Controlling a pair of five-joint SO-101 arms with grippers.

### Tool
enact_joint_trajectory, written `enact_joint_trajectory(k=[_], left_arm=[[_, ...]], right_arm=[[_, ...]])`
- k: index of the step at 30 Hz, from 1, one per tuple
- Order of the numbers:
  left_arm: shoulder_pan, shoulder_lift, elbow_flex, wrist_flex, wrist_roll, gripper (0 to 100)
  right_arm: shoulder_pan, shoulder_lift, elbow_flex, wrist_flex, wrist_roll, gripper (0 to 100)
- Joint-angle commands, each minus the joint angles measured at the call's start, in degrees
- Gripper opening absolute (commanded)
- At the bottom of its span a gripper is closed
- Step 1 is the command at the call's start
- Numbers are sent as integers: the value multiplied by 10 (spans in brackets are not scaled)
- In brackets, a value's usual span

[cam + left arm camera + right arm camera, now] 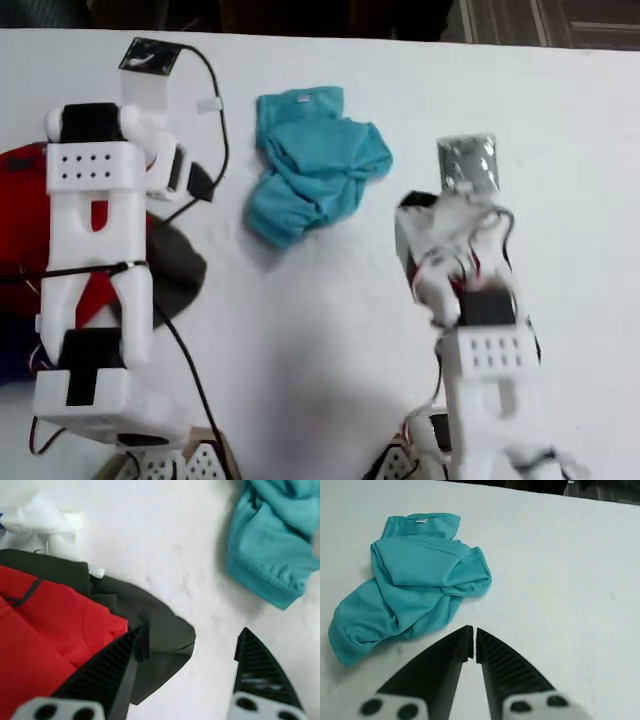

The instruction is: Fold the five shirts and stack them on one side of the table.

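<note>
A crumpled teal shirt lies at the middle back of the white table. At the left edge a red shirt rests on a dark grey shirt, with a bit of blue cloth beside them. The left arm stands over this pile. Its gripper is open above the dark shirt's edge and holds nothing; the red shirt lies beside one finger. My right gripper is shut and empty, a short way from the teal shirt.
The right arm stands at the right front. A black cable loops from the left arm close to the teal shirt. A white crumpled piece lies behind the dark shirt. Bare table stretches between the arms and at the far right.
</note>
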Motion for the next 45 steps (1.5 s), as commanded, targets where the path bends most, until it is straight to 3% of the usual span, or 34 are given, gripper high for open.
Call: enact_joint_trajectory(k=[1, 7, 14, 26, 30, 34, 36, 42, 45], left_arm=[[30, -4, -7, -29, 36, 295], [83, 67, -7, -127, 82, 297], [91, 139, -7, -301, 127, 299], [186, 306, -51, -351, 134, 296], [189, 364, -93, -295, 88, 269], [201, 378, -160, -170, 44, 8], [213, 377, -201, -104, 44, 55], [264, 377, -406, 103, 44, 24], [268, 347, -446, 102, 42, 24]], right_arm=[[-8, 86, -34, -44, -4, 19], [-30, 158, 32, -144, -4, 20], [-43, 226, 63, -206, 1, 21], [-38, 269, 63, -241, 2, 21], [-22, 269, 62, -241, 2, 21], [-13, 272, 62, -258, 2, 21], [-9, 273, 62, -262, 2, 21], [15, 273, 62, -262, -4, 19], [40, 272, 62, -269, -32, 19]])
